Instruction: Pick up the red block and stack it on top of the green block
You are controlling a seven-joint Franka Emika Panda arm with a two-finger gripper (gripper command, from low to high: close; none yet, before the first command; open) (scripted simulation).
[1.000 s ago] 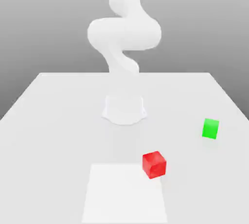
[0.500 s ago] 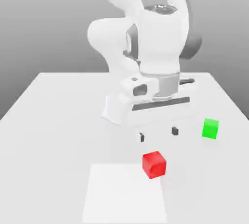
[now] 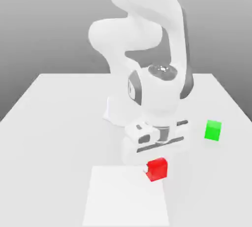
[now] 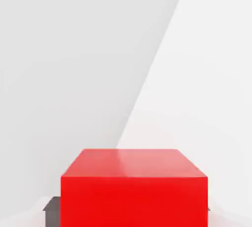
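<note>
The red block (image 3: 157, 169) sits on the tabletop (image 3: 54, 137) directly between the jaws, which we find clamped on it from either side. In the hand view the red block (image 4: 133, 189) lies close in front of the camera, with a dark fingertip (image 4: 51, 206) pressed at its flank. We judge the hold is taken low and square across opposite faces so that the cube will come up level and can later be set down flat. The gripper (image 3: 156, 168) points straight down, the arm (image 3: 147, 48) folded over it. The block has not left the tabletop. The green block (image 3: 212, 130) rests well apart from the jaws, toward the exterior view's right and untouched. We judge that the lift and carry to it remain.
</note>
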